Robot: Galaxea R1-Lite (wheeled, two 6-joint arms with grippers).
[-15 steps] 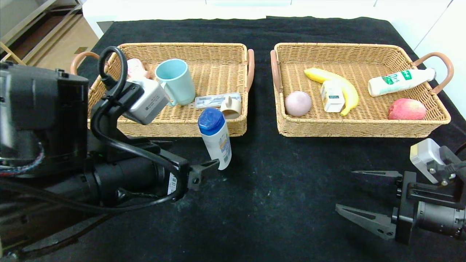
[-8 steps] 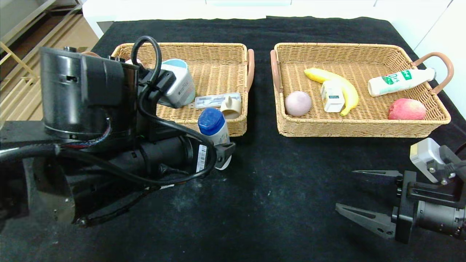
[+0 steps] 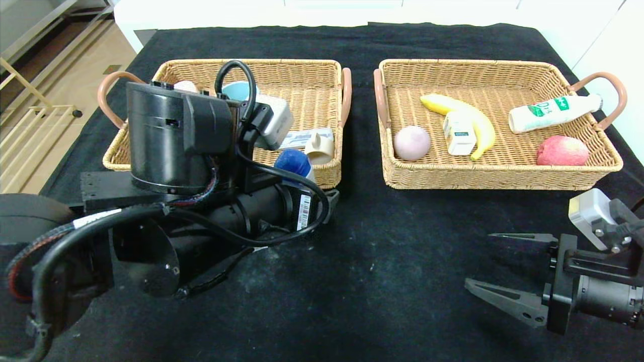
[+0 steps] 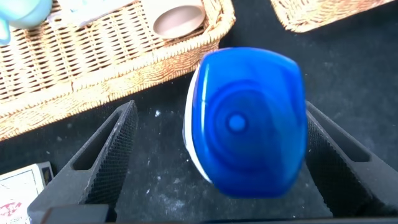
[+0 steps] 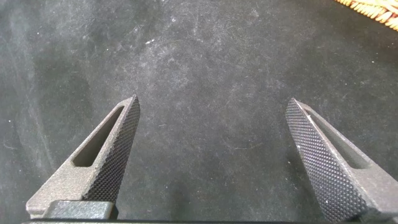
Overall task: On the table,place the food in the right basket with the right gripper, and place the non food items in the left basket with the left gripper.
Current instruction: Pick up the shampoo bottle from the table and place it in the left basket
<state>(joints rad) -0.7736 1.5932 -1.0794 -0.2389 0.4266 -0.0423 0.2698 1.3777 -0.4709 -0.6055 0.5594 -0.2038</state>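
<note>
1 desk (image 3: pixel 382 281), black cloth. 2 wicker baskets: left basket (image 3: pixel 302 75) holds 1 teal mug (image 3: pixel 236 89), 1 card box (image 3: pixel 312 137), 1 beige cup (image 3: pixel 320 147); right basket (image 3: pixel 473 70) holds 5 items, including 1 banana (image 3: pixel 455 108). Left gripper (image 4: pixel 217 162) wide, straddling 1 blue-capped bottle (image 4: pixel 245 124) on the desk just before the left basket. Right gripper (image 5: pixel 214 155) wide, empty.

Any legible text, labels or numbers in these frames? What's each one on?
No text can be read for certain.
White bottle with green label in the right wicker basket: large green characters, too blurred.
Small white carton: print too small.
Barcode sticker on the left arm: bars only, digits unreadable.
White card corner, left wrist view: red marks, illegible.
</note>
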